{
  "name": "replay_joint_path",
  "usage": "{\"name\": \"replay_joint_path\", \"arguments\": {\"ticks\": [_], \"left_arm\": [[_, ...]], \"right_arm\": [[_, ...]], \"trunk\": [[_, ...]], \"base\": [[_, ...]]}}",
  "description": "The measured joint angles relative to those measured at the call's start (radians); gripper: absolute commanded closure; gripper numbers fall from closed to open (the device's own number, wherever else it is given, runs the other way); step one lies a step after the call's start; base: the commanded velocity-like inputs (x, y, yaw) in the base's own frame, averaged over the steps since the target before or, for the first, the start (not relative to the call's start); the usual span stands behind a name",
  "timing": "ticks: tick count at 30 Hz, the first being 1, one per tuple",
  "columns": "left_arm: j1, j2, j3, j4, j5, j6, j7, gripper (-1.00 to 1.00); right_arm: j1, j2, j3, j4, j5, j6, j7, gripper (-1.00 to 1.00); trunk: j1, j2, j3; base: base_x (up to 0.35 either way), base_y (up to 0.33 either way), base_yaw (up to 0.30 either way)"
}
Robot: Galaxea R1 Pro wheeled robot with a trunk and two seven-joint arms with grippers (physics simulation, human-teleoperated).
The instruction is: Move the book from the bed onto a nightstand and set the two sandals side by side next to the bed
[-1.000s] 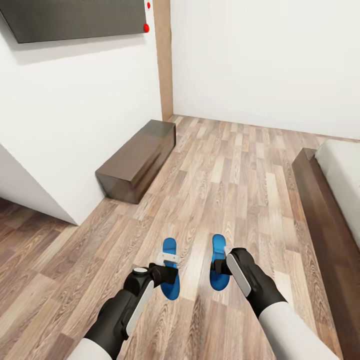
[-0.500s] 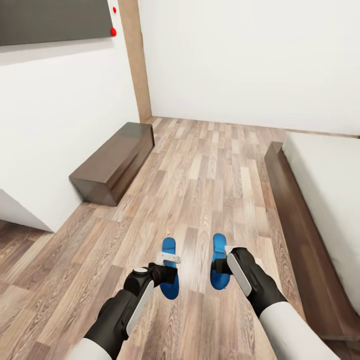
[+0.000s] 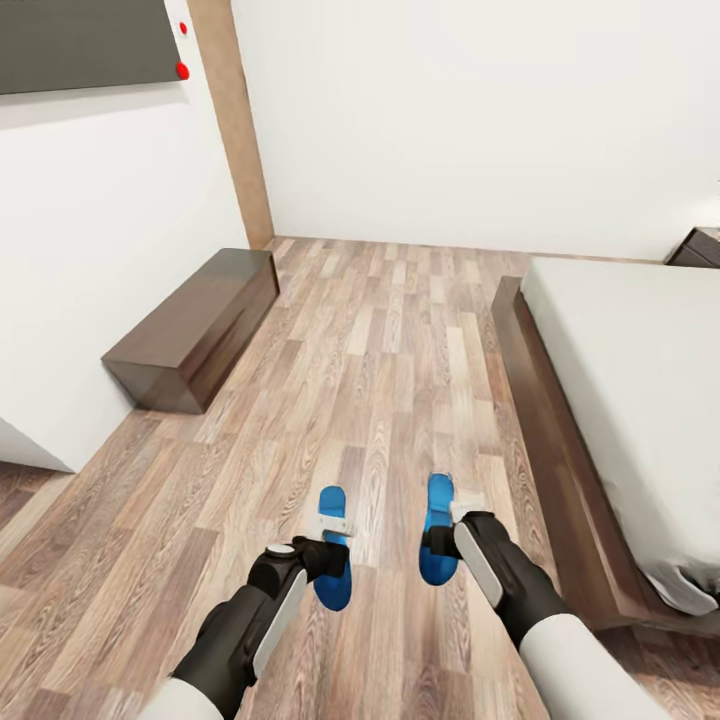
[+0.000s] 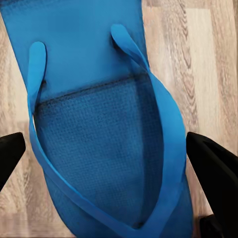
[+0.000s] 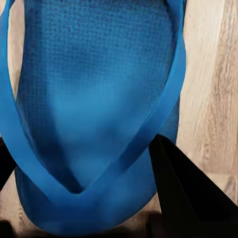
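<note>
I hold one bright blue sandal in each hand, well above the wood floor. My left gripper (image 3: pixel 333 541) is shut on the left sandal (image 3: pixel 331 592). My right gripper (image 3: pixel 447 527) is shut on the right sandal (image 3: pixel 436 500). In the left wrist view the left sandal (image 4: pixel 99 124) lies strap side up between the black fingers (image 4: pixel 213 163). In the right wrist view the right sandal (image 5: pixel 94 99) sits beside one dark finger (image 5: pixel 183 193). The bed (image 3: pixel 640 370), with its pale mattress and dark frame (image 3: pixel 545 420), runs along the right, close to the right sandal. A corner of a nightstand (image 3: pixel 700 245) shows at the far right. The book is out of view.
A long dark bench (image 3: pixel 195 330) stands against the white wall at the left, under a dark wall screen (image 3: pixel 80 40). A wooden door frame (image 3: pixel 235 130) rises in the corner. Plank floor (image 3: pixel 390 340) stretches between bench and bed.
The camera has swung to the right, so the bench slid left and more of the bed and the nightstand corner came into view. Both grippers still hold their sandals.
</note>
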Motion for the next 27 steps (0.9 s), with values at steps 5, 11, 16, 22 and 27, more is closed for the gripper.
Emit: {"name": "replay_joint_path", "arguments": {"ticks": [5,11,16,22,27], "left_arm": [[-0.005,-0.001,0.000,0.156,0.001,-0.090,0.010,1.00],[-0.008,0.025,0.089,0.375,0.002,-0.270,0.012,1.00],[-0.009,0.028,0.121,0.561,0.003,-0.451,0.011,1.00],[-0.004,0.026,0.123,0.652,0.002,-0.563,0.011,1.00],[-0.003,0.019,0.115,0.726,-0.006,-0.624,0.011,1.00]], "right_arm": [[0.008,0.001,0.002,0.157,0.010,-0.123,0.042,1.00],[0.009,-0.004,0.003,0.400,0.022,-0.331,0.155,1.00],[0.009,-0.005,0.002,0.575,0.094,-0.475,0.183,1.00],[0.010,-0.003,0.001,0.718,0.125,-0.669,0.186,1.00],[0.011,-0.004,0.001,0.738,0.127,-0.712,0.232,1.00]], "trunk": [[0.000,0.000,0.000],[0.000,0.000,0.000],[0.000,0.000,0.000],[0.000,0.000,0.000],[0.000,0.000,0.001]], "base": [[-0.006,-0.006,-0.002],[0.000,0.000,0.000],[0.000,0.000,0.000],[-0.040,-0.023,0.000],[-0.230,-0.178,-0.059]]}}
